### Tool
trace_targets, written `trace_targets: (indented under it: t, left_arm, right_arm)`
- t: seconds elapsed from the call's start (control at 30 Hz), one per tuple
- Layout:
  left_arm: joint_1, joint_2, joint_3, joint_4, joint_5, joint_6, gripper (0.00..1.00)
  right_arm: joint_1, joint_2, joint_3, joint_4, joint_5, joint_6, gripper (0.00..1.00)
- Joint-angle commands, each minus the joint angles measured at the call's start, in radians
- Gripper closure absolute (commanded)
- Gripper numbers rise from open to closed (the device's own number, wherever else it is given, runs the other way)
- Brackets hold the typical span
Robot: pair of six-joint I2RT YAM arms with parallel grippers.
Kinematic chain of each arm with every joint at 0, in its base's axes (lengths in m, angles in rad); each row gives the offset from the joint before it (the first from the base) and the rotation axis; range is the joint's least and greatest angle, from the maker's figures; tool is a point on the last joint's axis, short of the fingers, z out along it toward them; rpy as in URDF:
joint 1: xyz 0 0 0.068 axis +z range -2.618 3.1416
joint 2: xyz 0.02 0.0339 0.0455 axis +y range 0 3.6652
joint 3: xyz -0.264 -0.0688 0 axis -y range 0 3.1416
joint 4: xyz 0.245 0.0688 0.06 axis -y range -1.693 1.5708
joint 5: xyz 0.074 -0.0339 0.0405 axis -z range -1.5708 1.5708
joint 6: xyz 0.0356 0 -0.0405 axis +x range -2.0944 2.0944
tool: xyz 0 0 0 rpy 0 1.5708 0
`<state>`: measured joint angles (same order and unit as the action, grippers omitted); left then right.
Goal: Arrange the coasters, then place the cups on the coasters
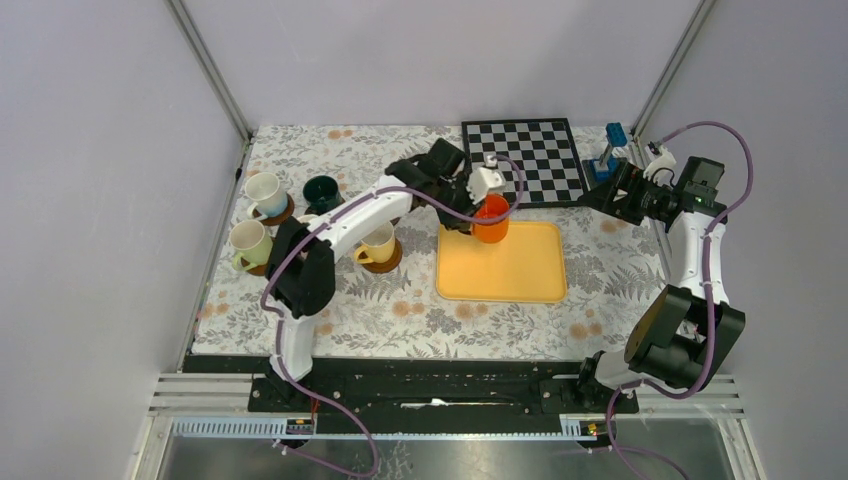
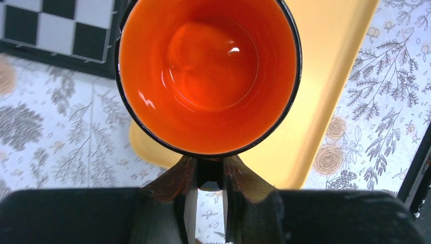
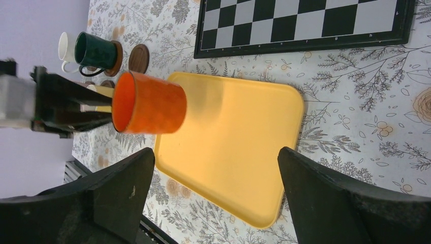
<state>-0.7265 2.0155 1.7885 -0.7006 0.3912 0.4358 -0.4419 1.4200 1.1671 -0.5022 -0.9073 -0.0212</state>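
Orange cup (image 1: 490,222) upright, handle pinched in our left fingers (image 1: 484,200), over tray (image 1: 500,285) corner; bare coaster (image 3: 138,58) lies to its left, nearer left arm (image 1: 350,222). Right fingers (image 1: 597,198) wide, empty.

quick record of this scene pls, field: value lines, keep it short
left fingers: shut on the orange cup, over the far left part of the yellow tray
right fingers: open, holding nothing
cups on coasters: white cup, dark green cup, light green cup, cream-yellow cup
bare coaster: beside the dark green cup
also there: chessboard
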Motion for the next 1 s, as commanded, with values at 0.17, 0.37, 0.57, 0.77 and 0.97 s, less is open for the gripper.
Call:
trace_targets:
  t: [0.17, 0.37, 0.57, 0.77, 0.97]
  left_arm:
    - [0.217, -0.179, 0.014, 0.101, 0.047, -0.046, 1.00]
    - [0.374, -0.235, -0.011, 0.083, 0.041, -0.011, 1.00]
    - [0.504, -0.253, -0.064, 0.075, 0.056, 0.033, 1.00]
    - [0.573, -0.262, -0.131, 0.076, 0.057, 0.074, 1.00]
    - [0.577, -0.268, -0.190, 0.067, 0.034, 0.127, 1.00]
  right_arm:
    - [-0.006, -0.012, -0.014, 0.016, -0.033, -0.011, 0.00]
    - [-0.005, -0.019, -0.011, -0.005, -0.036, -0.015, 0.00]
    - [-0.004, -0.056, -0.008, -0.030, -0.047, -0.016, 0.00]
    - [-0.004, -0.098, -0.057, -0.010, -0.044, -0.010, 0.00]
    - [-0.004, -0.101, -0.074, 0.002, -0.047, -0.010, 0.00]
